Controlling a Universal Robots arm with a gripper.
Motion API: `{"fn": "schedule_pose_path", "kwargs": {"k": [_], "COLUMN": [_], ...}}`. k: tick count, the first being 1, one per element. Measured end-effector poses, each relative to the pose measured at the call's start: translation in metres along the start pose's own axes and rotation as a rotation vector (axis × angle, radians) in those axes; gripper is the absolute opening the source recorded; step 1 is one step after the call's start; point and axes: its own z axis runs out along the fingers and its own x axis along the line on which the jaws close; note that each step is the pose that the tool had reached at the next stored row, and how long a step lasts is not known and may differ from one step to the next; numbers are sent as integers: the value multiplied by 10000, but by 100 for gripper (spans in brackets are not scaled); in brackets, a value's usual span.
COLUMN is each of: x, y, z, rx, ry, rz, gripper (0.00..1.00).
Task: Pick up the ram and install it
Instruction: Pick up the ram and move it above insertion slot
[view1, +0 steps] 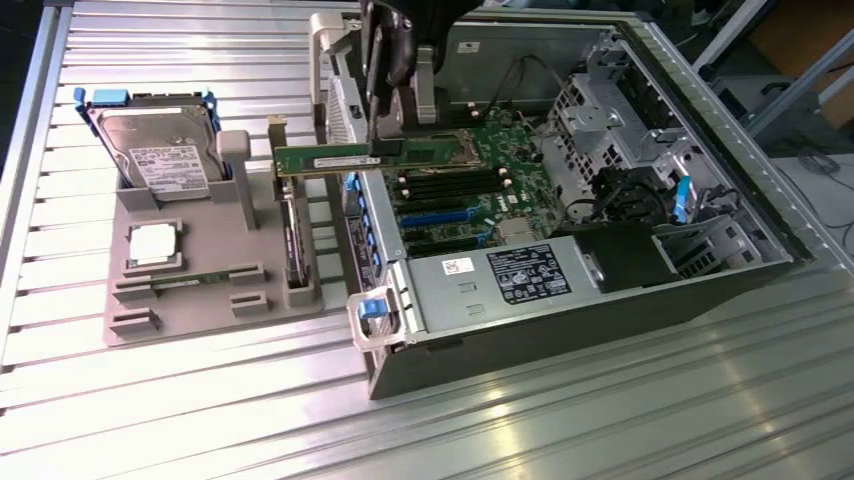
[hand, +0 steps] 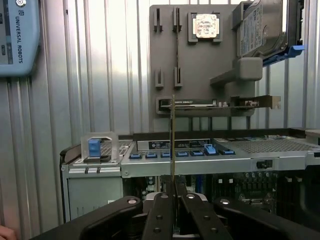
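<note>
My gripper (view1: 390, 148) is shut on the ram (view1: 327, 158), a thin green stick held level in the air. It hangs over the open computer case's wall on the exterior view's left. One end sticks out toward the grey tray, the other reaches over the motherboard (view1: 497, 190). The black memory slots (view1: 447, 186) lie just below and beside it. In the wrist view the ram (hand: 172, 145) shows edge-on as a thin line rising from between the fingers (hand: 161, 210) of the gripper (hand: 172, 200).
The grey parts tray (view1: 187, 310) on the exterior view's left holds a hard drive (view1: 160, 155), a silver processor (view1: 154, 243), another memory stick (view1: 200, 281) and an expansion card (view1: 296, 250). The power supply (view1: 514, 280) and drive cage (view1: 607, 110) crowd the case.
</note>
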Motion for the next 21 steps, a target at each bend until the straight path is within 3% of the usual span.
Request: {"fn": "schedule_pose_path", "kwargs": {"k": [21], "x": [-13], "y": [-478], "z": [3], "rx": [-1], "ry": [5], "rz": [0], "gripper": [12]}}
